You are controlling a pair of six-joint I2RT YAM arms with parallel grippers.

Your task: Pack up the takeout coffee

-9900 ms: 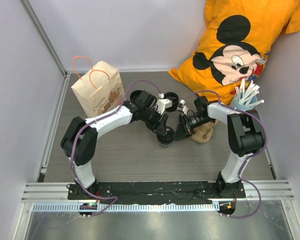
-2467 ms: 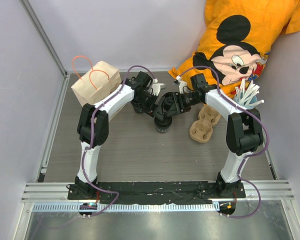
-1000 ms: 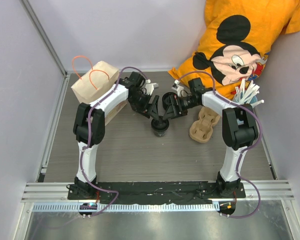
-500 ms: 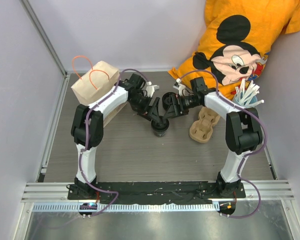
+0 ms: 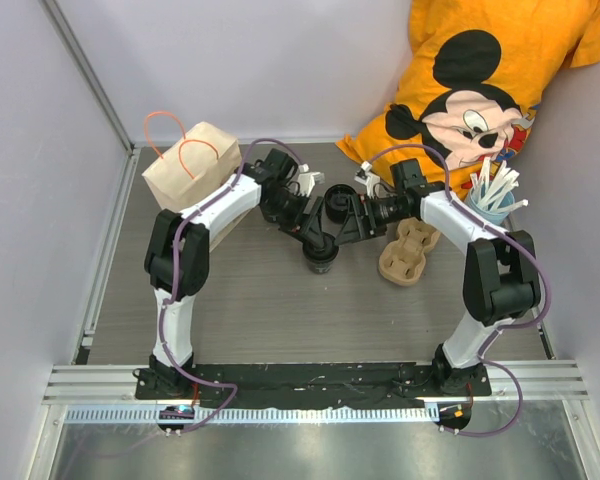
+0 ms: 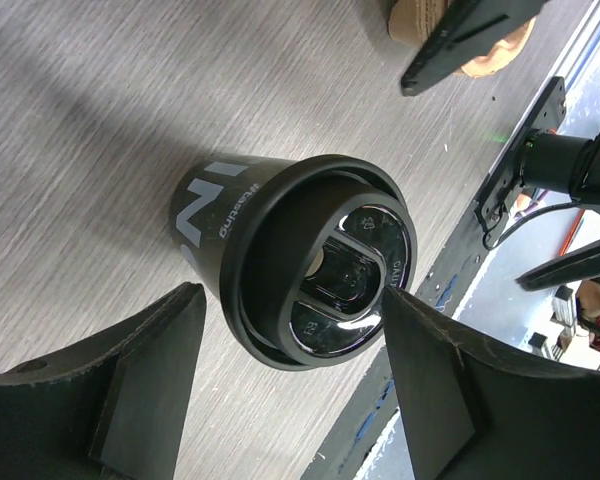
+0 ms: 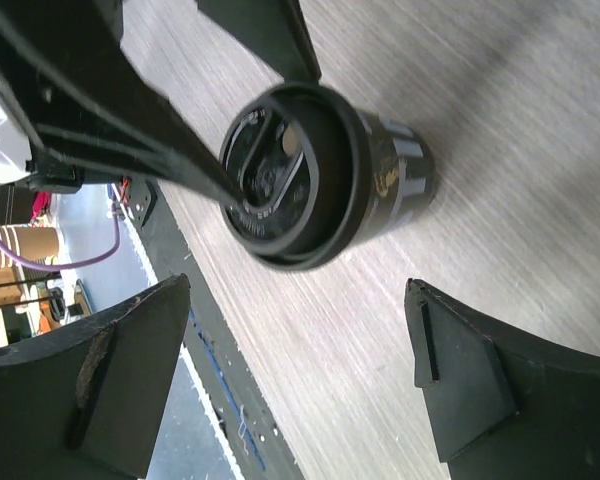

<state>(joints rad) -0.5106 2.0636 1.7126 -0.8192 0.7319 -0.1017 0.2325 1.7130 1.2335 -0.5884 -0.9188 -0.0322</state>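
- Compared with half a second ago, the right gripper [image 7: 295, 293] is still close to the left gripper [image 6: 292, 305] above the takeout coffee [image 5: 320, 257]. Its arm now stands farther to the right, and the takeout coffee itself has barely shifted.
- Compared with nearly ten seconds ago, the takeout coffee stands a little farther up the table [image 5: 240, 310], and the right gripper has come away from the cup carrier [image 5: 408, 252].
- The takeout coffee stands upright near the middle of the table, between the brown paper bag [image 5: 185, 180] and the cup carrier. Its black lid [image 6: 355, 275] is seated on top, so its inside is hidden.
- The left gripper's jaws are apart, with one finger on each side of the takeout coffee. The left wrist view shows a gap on the left side only.
- The right gripper's jaws are spread wide. The takeout coffee sits just ahead of its fingertips and touches neither.
- The light blue cup [image 5: 488, 208] holds a bunch of white straws [image 5: 495, 185]. The inside of the brown paper bag does not show.
- Counted: three takeout coffees, three lids, one brown paper bag with two orange handles [image 5: 180, 150], one cup carrier and one light blue cup. The white straws overlap too much to count.
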